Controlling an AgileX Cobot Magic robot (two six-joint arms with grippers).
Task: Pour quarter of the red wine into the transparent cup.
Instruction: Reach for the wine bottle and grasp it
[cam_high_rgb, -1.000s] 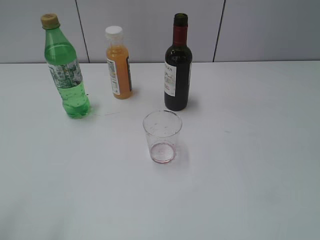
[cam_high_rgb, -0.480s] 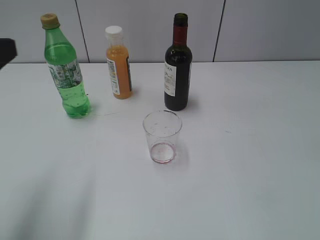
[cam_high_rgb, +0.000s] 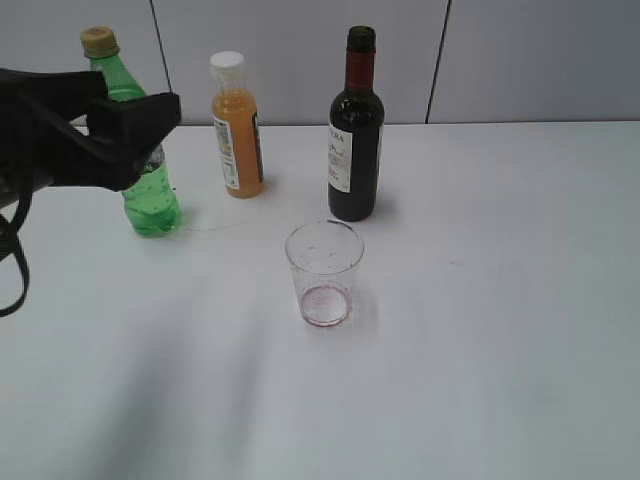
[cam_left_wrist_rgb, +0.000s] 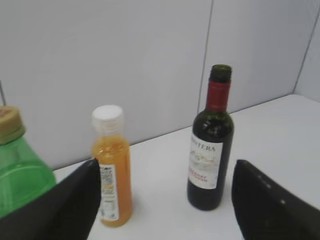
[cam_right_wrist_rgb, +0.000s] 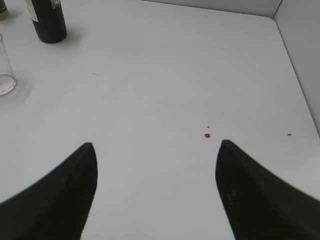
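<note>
No pouring is done; the wine bottle (cam_high_rgb: 355, 130) stands untouched at twelve o'clock of the cup (cam_high_rgb: 324, 272), which holds only a red stain; left gripper (cam_left_wrist_rgb: 165, 200) and right gripper (cam_right_wrist_rgb: 155, 190) both hang spread, empty; everything remains.

Left hand (cam_high_rgb: 150, 115): absent a second ago, a dark sliver at the left edge half a second ago, now well into the exterior view, raised above the bench (cam_high_rgb: 480, 350). It covers the middle of the green bottle (cam_high_rgb: 150, 205). New faint shadow on the bench, lower left.
</note>
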